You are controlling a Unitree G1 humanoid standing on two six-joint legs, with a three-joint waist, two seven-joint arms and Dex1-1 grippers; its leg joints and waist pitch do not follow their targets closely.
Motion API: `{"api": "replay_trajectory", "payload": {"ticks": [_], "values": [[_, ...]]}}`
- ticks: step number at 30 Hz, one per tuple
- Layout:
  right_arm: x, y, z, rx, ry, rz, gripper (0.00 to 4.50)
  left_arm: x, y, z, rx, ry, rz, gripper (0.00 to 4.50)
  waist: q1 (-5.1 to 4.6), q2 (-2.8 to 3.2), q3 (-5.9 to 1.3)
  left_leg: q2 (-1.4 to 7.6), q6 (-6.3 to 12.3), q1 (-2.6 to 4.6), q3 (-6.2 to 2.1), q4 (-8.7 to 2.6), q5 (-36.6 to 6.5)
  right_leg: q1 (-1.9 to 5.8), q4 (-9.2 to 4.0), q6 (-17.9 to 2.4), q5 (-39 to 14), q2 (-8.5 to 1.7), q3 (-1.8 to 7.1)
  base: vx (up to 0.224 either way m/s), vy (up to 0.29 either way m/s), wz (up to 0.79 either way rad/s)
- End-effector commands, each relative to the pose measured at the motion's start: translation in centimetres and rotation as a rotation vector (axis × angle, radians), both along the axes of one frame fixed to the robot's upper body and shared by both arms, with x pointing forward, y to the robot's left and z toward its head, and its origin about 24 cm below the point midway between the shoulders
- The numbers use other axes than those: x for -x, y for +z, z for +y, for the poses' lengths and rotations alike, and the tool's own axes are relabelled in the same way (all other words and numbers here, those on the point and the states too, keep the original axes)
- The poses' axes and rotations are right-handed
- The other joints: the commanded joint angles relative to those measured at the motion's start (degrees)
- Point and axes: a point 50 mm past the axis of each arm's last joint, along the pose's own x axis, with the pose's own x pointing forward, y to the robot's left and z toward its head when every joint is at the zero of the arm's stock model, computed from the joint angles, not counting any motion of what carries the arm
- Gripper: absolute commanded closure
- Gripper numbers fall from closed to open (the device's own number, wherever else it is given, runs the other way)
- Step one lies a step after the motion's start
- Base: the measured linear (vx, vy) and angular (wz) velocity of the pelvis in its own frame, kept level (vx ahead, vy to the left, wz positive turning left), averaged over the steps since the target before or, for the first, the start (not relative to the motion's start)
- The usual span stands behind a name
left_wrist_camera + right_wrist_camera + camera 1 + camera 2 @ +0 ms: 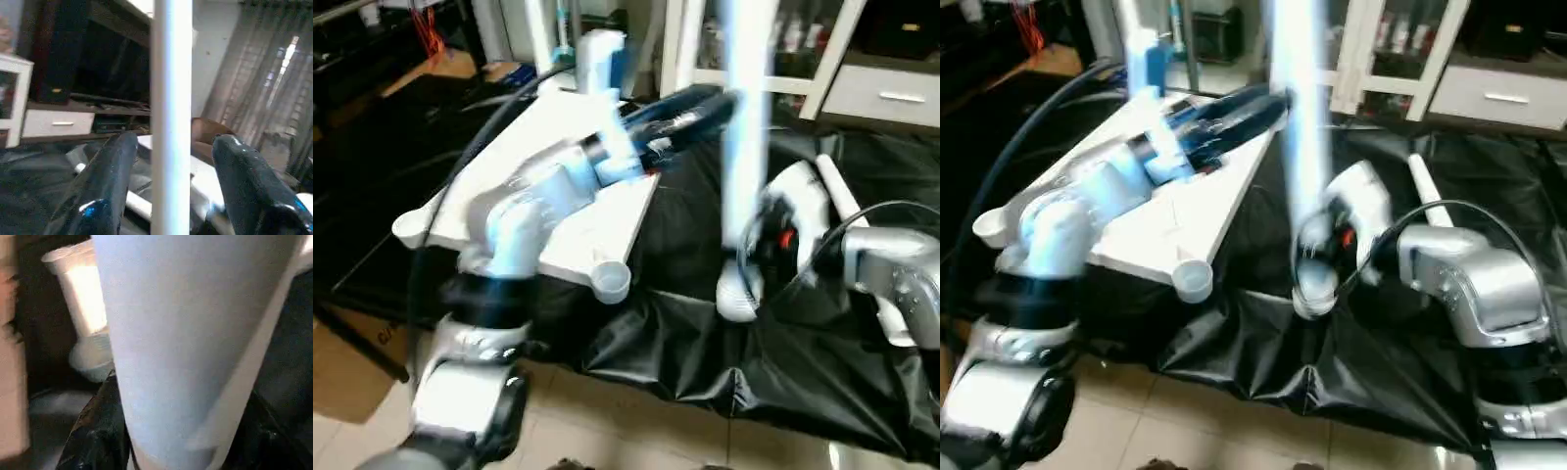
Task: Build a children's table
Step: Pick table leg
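The white square table top (578, 211) is seen lying upside down on a work surface draped in black sheeting (705, 343), with round corner sockets visible at its near corner (610, 281) and at its left corner (411, 230). At the far side of the top a short white leg (599, 59) is seen standing upright. Just to the right of the top, over the black sheeting, a long white tubular leg (744, 147) is held upright, its rounded lower end (736, 299) being close to the sheeting; whether it touches the sheeting cannot be told. This leg is gripped near its lower part by the right gripper (766, 245), whose black fingers are seen in the right wrist view on either side of the tube (181, 347). Another white leg (839, 191) is seen lying on the sheeting farther right of the top, beyond the right gripper. The left gripper (690, 106) is stretched across the top towards the upright leg; in the left wrist view its two black fingers (105, 191) are spread apart with the leg (171, 117) standing between them, and a gap is visible on each side, so that nothing is grasped by it. Behind the top, a white cabinet with glass doors (783, 49) is seen.
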Motion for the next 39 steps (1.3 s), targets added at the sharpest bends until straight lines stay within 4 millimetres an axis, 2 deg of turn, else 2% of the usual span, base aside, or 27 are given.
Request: {"api": "replay_trajectory", "payload": {"ticks": [1, 2, 3, 4, 5, 6, 7, 8, 9, 10, 11, 12, 14, 16, 19, 20, 22, 27, 30, 33, 34, 36, 37, 39], "values": [[-1.1, 1.2, -2.2, -0.04, -0.22, -0.109, 2.62, -0.3, -0.2, 1.3, -0.003, 0.083, -0.008, 1.4, -0.36, -0.7, -4.54, 5.54, 1.28, 1.66, -2.94, -5.0, -0.36, 2.76, -3.2, -13.99, -5.49, -3.88, 2.64, 0.0, 0.0, 0.0], [-1.3, 1.4, -2.9, -0.076, -0.323, -0.15, 2.64, -0.8, -0.7, 2.4, -0.007, 0.173, 0.005, 1.29, -0.25, -0.36, -4.56, 5.63, 1.11, 1.78, -2.94, -5.01, -0.31, 2.64, -3.18, -13.96, -5.14, -3.96, 2.76, 0.0, 0.0, 0.0], [-1.3, 1.5, -3.1, -0.083, -0.347, -0.159, 2.64, -1.0, -0.9, 2.7, -0.011, 0.203, 0.01, 1.21, -0.51, -0.36, -4.37, 5.53, 0.88, 1.58, -2.84, -5.13, -1.08, 2.54, -3.47, -13.73, -5.6, -3.83, 2.74, 0.0, 0.0, 0.0], [-1.2, 1.4, -3.5, -0.089, -0.394, -0.18, 2.65, -1.7, -1.8, 4.0, -0.057, 0.32, 0.028, 1.17, -0.41, -0.45, -4.55, 5.48, 0.85, 1.85, -2.83, -5.09, -1.34, 2.68, -3.33, -13.47, -5.49, -3.73, 2.67, 0.0, 0.0, 0.0], [-1.1, 1.3, -3.6, -0.082, -0.413, -0.191, 2.65, -2.2, -2.5, 4.8, -0.111, 0.397, 0.039, 1.14, -0.4, -0.37, -4.49, 5.44, 1.2, 1.71, -2.93, -5.1, -1.12, 2.62, -3.44, -13.05, -5.34, -3.66, 2.69, 0.0, 0.0, 0.0], [-0.9, 1.1, -3.5, -0.065, -0.422, -0.201, 2.66, -2.7, -3.4, 5.7, -0.193, 0.471, 0.041, 1.14, -0.64, -0.38, -4.38, 5.32, 1.67, 1.49, -3.08, -5.17, -1.26, 2.76, -3.55, -11.94, -5.77, -3.51, 2.6, 0.0, 0.0, 0.0], [-0.7, 0.9, -3.3, -0.054, -0.412, -0.214, 2.66, -2.8, -4.4, 6.5, -0.307, 0.517, 0.019, 1.14, -0.66, -0.25, -4.55, 5.36, 1.6, 1.71, -3.05, -5.14, -1.12, 2.85, -3.34, -11.47, -5.82, -3.73, 2.64, 0.0, 0.0, 0.0], [-0.3, 0.5, -2.7, -0.036, -0.38, -0.24, 2.66, -2.9, -6.0, 7.8, -0.516, 0.55, -0.027, 1.14, -0.55, -0.13, -4.47, 5.47, 1.82, 1.61, -3.21, -5.24, -1.09, 2.72, -3.58, -10.93, -6.15, -3.75, 2.63, 0.0, 0.0, 0.0], [-0.1, 0.3, -2.3, -0.023, -0.373, -0.251, 2.66, -2.8, -6.8, 8.5, -0.614, 0.558, -0.047, 1.14, -0.75, -0.08, -4.43, 5.46, 2.26, 1.39, -3.35, -5.35, -1.18, 2.65, -3.54, -9.24, -6.65, -3.66, 2.69, 0.0, 0.0, 0.0], [0.3, -0.2, -1.8, -0.011, -0.358, -0.257, 2.66, -2.7, -7.9, 9.9, -0.724, 0.574, -0.052, 1.14, -1.04, 0.25, -4.55, 5.43, 1.86, 1.62, -3.45, -5.41, -0.94, 2.46, -3.33, -9.02, -6.13, -3.6, 2.56, 0.0, 0.0, 0.0], [0.3, -0.2, -1.8, -0.011, -0.358, -0.257, 2.66, -2.7, -7.9, 9.9, -0.724, 0.574, -0.052, 1.14, -1.31, 0.27, -4.53, 5.49, 1.7, 1.6, -3.43, -5.5, -0.9, 2.5, -3.37, -9.01, -5.82, -3.59, 2.6, 0.0, 0.0, 0.0], [0.6, -0.7, -1.4, -0.021, -0.354, -0.253, 2.66, -2.7, -8.7, 11.2, -0.828, 0.581, -0.061, 1.14, -1.62, 0.37, -4.67, 5.56, 1.03, 1.7, -3.47, -5.53, -0.67, 2.56, -3.06, -10.28, -4.3, -3.66, 2.53, 0.0, 0.0, 0.0], [0.8, -1.1, -1.1, -0.033, -0.364, -0.242, 2.66, -2.5, -10.0, 12.6, -0.985, 0.56, -0.082, 1.14, -1.77, 0.55, -4.53, 5.57, 0.51, 1.79, -3.37, -5.78, -2.53, 2.29, -3.18, -11.04, -4.7, -3.63, 2.58, 0.0, 0.0, 0.0], [1.0, -1.4, -0.8, -0.033, -0.361, -0.24, 2.66, -2.4, -11.0, 13.4, -1.072, 0.536, -0.082, 1.14, -1.91, 0.48, -4.28, 5.62, -1.27, 2.0, -3.34, -6.15, -5.6, 2.11, -3.44, -11.26, -6.01, -3.63, 2.66, 0.0, 0.0, 0.0], [1.2, -1.7, -0.1, -0.026, -0.333, -0.238, 2.66, -2.4, -12.6, 14.2, -1.197, 0.512, -0.097, 1.14, -1.88, 0.69, -4.18, 5.59, -3.65, 2.39, -3.15, -6.42, -8.42, 1.92, -3.41, -11.39, -6.47, -3.73, 2.86, 0.0, 0.0, 0.0], [1.2, -1.7, -0.1, -0.026, -0.333, -0.238, 2.66, -2.4, -12.6, 14.2, -1.197, 0.512, -0.097, 1.14, -1.91, 0.64, -4.13, 5.54, -3.8, 2.25, -3.19, -6.48, -8.66, 1.98, -3.44, -11.37, -6.38, -3.74, 2.9, 0.0, 0.0, 0.0], [1.2, -1.6, 0.2, -0.017, -0.313, -0.249, 2.66, -2.0, -14.3, 14.4, -1.325, 0.421, -0.094, 1.14, -1.97, 0.84, -4.16, 5.67, -4.45, 2.08, -3.35, -6.63, -9.01, 2.19, -3.38, -11.41, -5.64, -3.99, 2.98, 0.0, 0.0, 0.0], [1.2, -1.4, 0.2, -0.021, -0.314, -0.255, 2.66, -1.3, -15.5, 13.6, -1.355, 0.295, -0.08, 1.14, -2.01, 0.59, -4.12, 5.7, -4.83, 2.07, -3.28, -6.69, -9.73, 2.45, -3.29, -12.41, -5.44, -4.42, 3.17, 0.0, 0.0, 0.0], [1.2, -1.3, 0.2, -0.019, -0.313, -0.258, 2.66, -1.1, -15.6, 12.7, -1.286, 0.248, -0.057, 1.14, -2.05, 0.51, -4.21, 5.68, -3.73, 2.06, -3.13, -6.54, -8.25, 2.5, -3.31, -13.14, -4.56, -4.5, 3.19, 0.0, 0.0, 0.0], [1.2, -1.3, 0.1, -0.017, -0.312, -0.26, 2.66, -0.5, -15.6, 10.7, -1.162, 0.133, -0.035, 1.14, -1.83, 0.34, -4.27, 5.85, -2.51, 1.92, -3.03, -6.44, -6.13, 2.64, -3.14, -14.1, -3.49, -4.67, 3.16, 0.0, 0.0, 0.0], [1.2, -1.3, 0.1, -0.018, -0.31, -0.261, 2.66, -0.1, -15.6, 9.4, -1.103, 0.076, -0.039, 1.14, -1.83, 0.24, -4.36, 5.83, -1.93, 1.94, -2.96, -6.37, -5.46, 2.59, -3.11, -14.29, -2.92, -4.53, 3.11, 0.0, 0.0, 0.0], [1.1, -1.2, 0.1, -0.017, -0.31, -0.262, 2.66, 0.1, -15.5, 8.6, -1.073, 0.056, -0.048, 1.14, -1.85, 0.2, -4.41, 5.83, -0.76, 1.83, -2.94, -6.27, -3.74, 2.71, -2.92, -14.49, -1.41, -4.47, 3.07, 0.0, 0.0, 0.0], [1.1, -1.2, 0.2, -0.016, -0.31, -0.263, 2.66, 0.2, -15.5, 7.8, -1.043, 0.046, -0.06, 1.14, -1.81, 0.01, -4.41, 5.8, -0.01, 1.77, -2.86, -6.15, -3.25, 2.76, -2.94, -14.65, -1.38, -4.55, 3.12, 0.0, 0.0, 0.0], [1.0, -1.1, 0.2, -0.014, -0.307, -0.264, 2.66, 0.3, -15.6, 6.7, -1.003, 0.031, -0.06, 1.14, -1.7, 0.03, -4.28, 5.86, 0.46, 1.76, -2.82, -6.16, -3.95, 2.7, -3.24, -14.69, -3.13, -4.57, 3.12, 0.0, 0.0, 0.0]]}}
